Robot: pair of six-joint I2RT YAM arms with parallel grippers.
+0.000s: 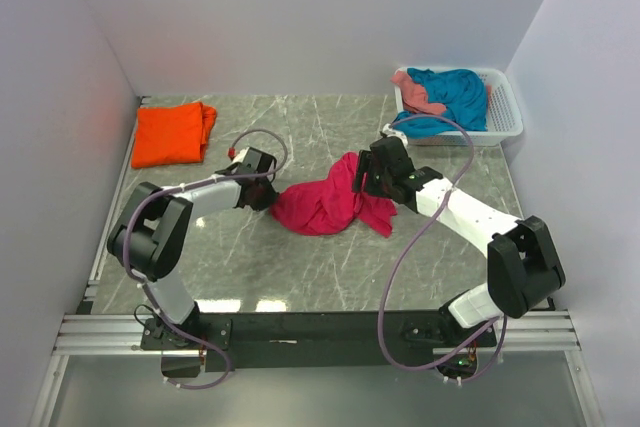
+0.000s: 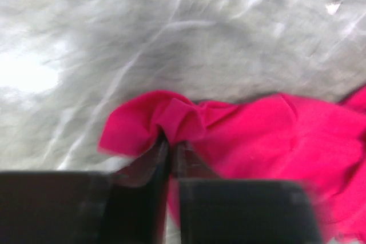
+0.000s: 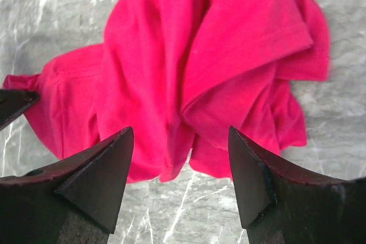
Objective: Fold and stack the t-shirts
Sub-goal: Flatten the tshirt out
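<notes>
Left wrist view: left pincer (image 2: 170,144) clenched on magenta t-shirt (image 2: 274,135); right wrist view: right pincer (image 3: 180,134) spread over it

White slatted basket (image 1: 508,112) on grey marbled table (image 1: 300,272)

A: How is the overhead view lit?
B: Bright, even light is cast from above; two glare patches are seen on the table (image 1: 330,137) at lower centre, and shadows are kept soft.
A: And the wrist views?
B: The left one is smeared by blur, with a blown-out patch at left. In the right one, the magenta t-shirt (image 3: 217,55) is rendered sharply.
</notes>
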